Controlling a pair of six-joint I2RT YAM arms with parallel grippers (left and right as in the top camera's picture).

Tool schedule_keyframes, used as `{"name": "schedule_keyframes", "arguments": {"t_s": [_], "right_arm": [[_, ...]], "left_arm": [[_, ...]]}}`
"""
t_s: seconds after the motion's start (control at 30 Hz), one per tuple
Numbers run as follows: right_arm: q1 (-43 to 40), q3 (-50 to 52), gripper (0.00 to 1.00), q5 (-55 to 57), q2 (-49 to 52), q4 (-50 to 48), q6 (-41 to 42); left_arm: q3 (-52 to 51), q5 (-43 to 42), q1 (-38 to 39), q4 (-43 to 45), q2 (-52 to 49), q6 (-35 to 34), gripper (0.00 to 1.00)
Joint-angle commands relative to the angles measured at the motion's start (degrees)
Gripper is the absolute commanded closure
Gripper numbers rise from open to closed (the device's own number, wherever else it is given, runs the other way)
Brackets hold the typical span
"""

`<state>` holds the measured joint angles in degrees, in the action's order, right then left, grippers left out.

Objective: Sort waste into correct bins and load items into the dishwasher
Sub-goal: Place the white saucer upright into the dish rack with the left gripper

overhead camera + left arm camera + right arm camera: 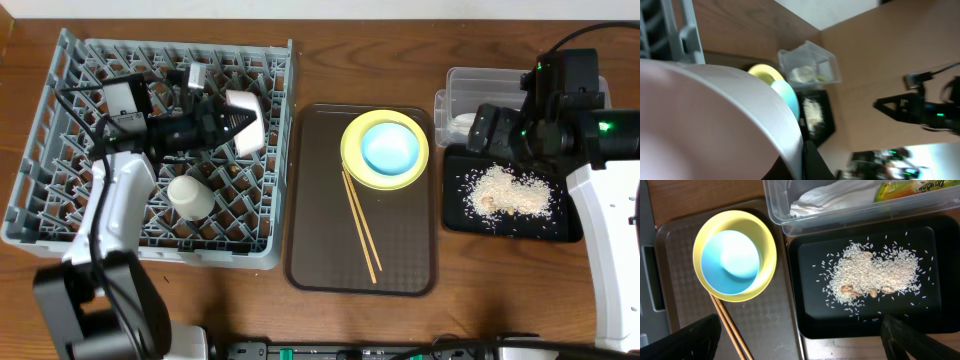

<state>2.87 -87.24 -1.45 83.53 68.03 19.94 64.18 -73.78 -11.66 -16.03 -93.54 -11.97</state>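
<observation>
Currently left gripper [222, 122] is clamped on the pale-pink bowl [248, 122] at its rim, over the dish rack [60, 215]. Bowl judged rigid, smooth, slip-prone; rim hold suits. Right gripper [802, 335] spread, empty.

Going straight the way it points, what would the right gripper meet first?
Probably the black tray, near its edge beside the rice; the open right gripper looks down onto it, though depth is unclear.

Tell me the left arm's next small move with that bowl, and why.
Probably lower the pale-pink bowl a little, down between the pegs of the dish rack, then open. The left gripper is clamped on the bowl's rim, holding it tilted over the rack's upper right part, apart from the white cup standing in the rack.
</observation>
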Motion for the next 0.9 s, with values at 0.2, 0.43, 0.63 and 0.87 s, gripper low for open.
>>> {"name": "schedule_keyframes", "arguments": {"t_s": [0.2,0.43,0.63,0.87], "right_arm": [[-0.3,-0.5,0.01,0.5,-0.3,0.2,-0.7],[-0.3,-0.5,0.01,0.6,-0.3,0.3,-0.7],[-0.3,-0.5,0.01,0.6,-0.3,0.4,-0.7],[-0.3,-0.5,0.01,0.5,-0.3,0.4,-0.7]], "left_arm": [[0.5,-9.5,-4.3,-0.4,-6.6,-2.3,0.93],[0.2,-6.9,-8.8,-0.4,-6.9,-2.3,0.92],[0.0,0.8,-10.6,-3.1,-6.9,-2.2,0.65],[0.0,5.6,-12.4,-3.4,-6.9,-2.3,0.30]]}}
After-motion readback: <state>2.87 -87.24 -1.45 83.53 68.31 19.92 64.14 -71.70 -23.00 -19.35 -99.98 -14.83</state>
